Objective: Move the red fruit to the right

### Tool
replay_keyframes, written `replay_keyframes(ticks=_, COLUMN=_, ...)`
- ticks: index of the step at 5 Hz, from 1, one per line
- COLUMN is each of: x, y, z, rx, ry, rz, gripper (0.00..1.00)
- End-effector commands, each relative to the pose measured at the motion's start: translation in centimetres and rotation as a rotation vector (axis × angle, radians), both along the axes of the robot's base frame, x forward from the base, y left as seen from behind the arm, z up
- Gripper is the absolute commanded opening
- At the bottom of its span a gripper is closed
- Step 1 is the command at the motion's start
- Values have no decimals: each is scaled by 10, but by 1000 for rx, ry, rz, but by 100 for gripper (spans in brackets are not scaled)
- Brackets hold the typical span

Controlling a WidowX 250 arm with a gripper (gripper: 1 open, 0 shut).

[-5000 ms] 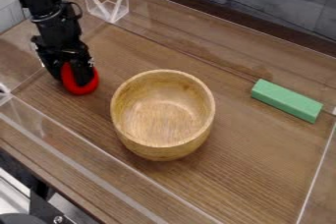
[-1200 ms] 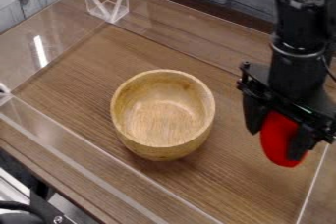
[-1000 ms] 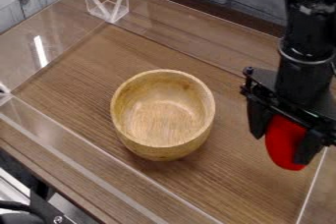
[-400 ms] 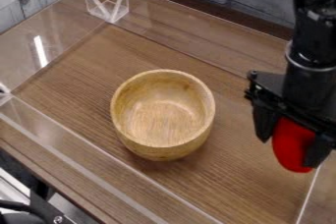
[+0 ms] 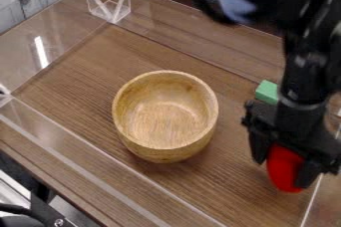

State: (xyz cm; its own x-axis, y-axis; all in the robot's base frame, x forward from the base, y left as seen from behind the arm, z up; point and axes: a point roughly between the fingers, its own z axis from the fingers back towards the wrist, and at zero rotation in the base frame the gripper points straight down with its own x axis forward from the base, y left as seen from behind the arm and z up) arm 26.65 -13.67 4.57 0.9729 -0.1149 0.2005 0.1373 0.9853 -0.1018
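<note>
The end effector [image 5: 282,155], since the preceding views, has shifted toward the near side of the worktop [image 5: 186,187], exposing part of the green block [image 5: 268,92]. Its fingers are parted by about the width of the red fruit [image 5: 284,169], which sits between them, right of the wooden bowl [image 5: 166,115]; whether they grip it cannot be determined. The rightward transfer appears nearly complete, with release remaining.
</note>
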Motion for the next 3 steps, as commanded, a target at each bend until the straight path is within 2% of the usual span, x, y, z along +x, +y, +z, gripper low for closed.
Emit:
replay_keyframes(ticks=1, x=12, y=7, z=3, rx=-20, ry=-59, rz=-114, gripper=0)
replay_keyframes(ticks=2, x=15, y=9, z=2, rx=-20, ry=-58, rz=-185, gripper=100)
replay_keyframes(ticks=3, x=10, y=14, z=4, rx=-14, ry=-58, rz=-186, gripper=100)
